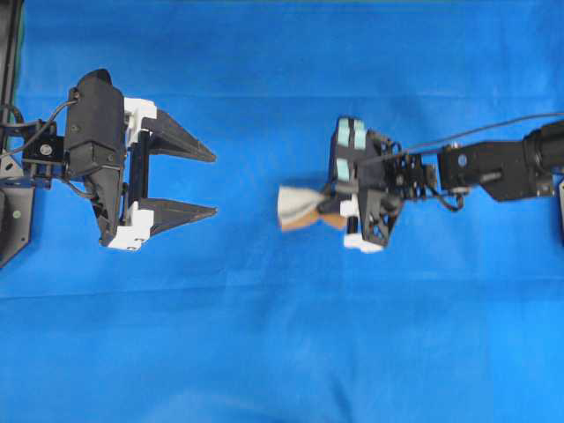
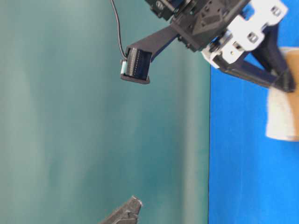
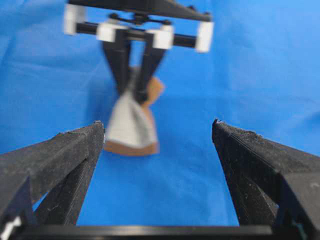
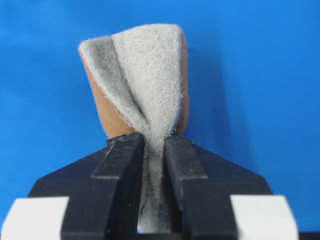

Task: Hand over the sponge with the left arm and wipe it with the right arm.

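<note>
Jaws of the teal-patched black right arm's gripper (image 4: 154, 142) pinch the grey-white fuzzy sponge (image 4: 145, 75), its free end pointing toward the plain black left gripper (image 1: 211, 185), spread wide, well apart.

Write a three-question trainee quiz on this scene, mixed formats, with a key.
1. True or false: the left gripper is clamped on the sponge.
2. Which gripper holds the sponge? A) the left one B) the right gripper C) neither
3. Fill in: the sponge's grey face is pinched and folded between the right gripper's ____.

Key:
1. False; its jaws stand wide open and empty, apart from the sponge.
2. B
3. fingers
</note>
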{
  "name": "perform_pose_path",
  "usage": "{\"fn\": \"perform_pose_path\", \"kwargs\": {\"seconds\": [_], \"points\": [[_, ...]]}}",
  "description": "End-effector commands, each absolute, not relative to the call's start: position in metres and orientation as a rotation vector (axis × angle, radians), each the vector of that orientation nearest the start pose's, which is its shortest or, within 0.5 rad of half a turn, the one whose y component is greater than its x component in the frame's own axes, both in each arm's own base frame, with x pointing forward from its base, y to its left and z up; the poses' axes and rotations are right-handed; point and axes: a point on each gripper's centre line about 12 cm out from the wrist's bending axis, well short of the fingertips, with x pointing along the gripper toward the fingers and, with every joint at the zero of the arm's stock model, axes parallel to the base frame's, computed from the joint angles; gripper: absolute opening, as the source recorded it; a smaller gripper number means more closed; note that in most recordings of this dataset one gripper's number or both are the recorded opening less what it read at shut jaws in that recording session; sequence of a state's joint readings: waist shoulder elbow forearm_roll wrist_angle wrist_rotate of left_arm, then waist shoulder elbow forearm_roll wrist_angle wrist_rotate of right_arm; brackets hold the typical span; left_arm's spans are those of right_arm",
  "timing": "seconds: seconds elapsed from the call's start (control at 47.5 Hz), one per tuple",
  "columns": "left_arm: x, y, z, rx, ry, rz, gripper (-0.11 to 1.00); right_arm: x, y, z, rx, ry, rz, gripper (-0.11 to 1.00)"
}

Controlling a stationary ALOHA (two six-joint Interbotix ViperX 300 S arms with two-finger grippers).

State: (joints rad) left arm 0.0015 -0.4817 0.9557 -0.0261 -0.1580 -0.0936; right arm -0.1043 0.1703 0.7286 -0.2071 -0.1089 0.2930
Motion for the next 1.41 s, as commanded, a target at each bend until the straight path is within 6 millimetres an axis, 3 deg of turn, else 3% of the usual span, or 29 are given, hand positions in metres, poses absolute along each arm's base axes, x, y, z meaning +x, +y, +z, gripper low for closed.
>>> {"fn": "perform_pose_path", "kwargs": {"seconds": [0.0, 0.694, 0.736, 0.863, 0.947, 1.136, 1.389], "points": [[0.294, 0.001, 0.251, -0.117, 0.295, 0.023, 0.86, 0.378, -0.056, 0.105, 0.133, 0.754, -0.149, 0.19], [0.294, 0.001, 0.251, -0.116, 0.297, 0.023, 0.86, 0.383, -0.043, 0.107, 0.116, 0.741, -0.112, 0.19], [0.294, 0.000, 0.251, -0.115, 0.297, 0.021, 0.86, 0.383, -0.041, 0.108, 0.111, 0.738, -0.106, 0.24], [0.294, 0.001, 0.251, -0.115, 0.297, 0.023, 0.86, 0.384, -0.038, 0.108, 0.103, 0.745, -0.098, 0.61], [0.294, 0.001, 0.251, -0.116, 0.297, 0.022, 0.86, 0.384, -0.037, 0.108, 0.104, 0.751, -0.098, 0.73], [0.294, 0.001, 0.250, -0.115, 0.299, 0.023, 0.86, 0.386, -0.036, 0.111, 0.100, 0.755, -0.098, 0.74], [0.294, 0.001, 0.250, -0.115, 0.299, 0.023, 0.86, 0.387, -0.036, 0.132, 0.096, 0.706, -0.097, 0.74]]}}
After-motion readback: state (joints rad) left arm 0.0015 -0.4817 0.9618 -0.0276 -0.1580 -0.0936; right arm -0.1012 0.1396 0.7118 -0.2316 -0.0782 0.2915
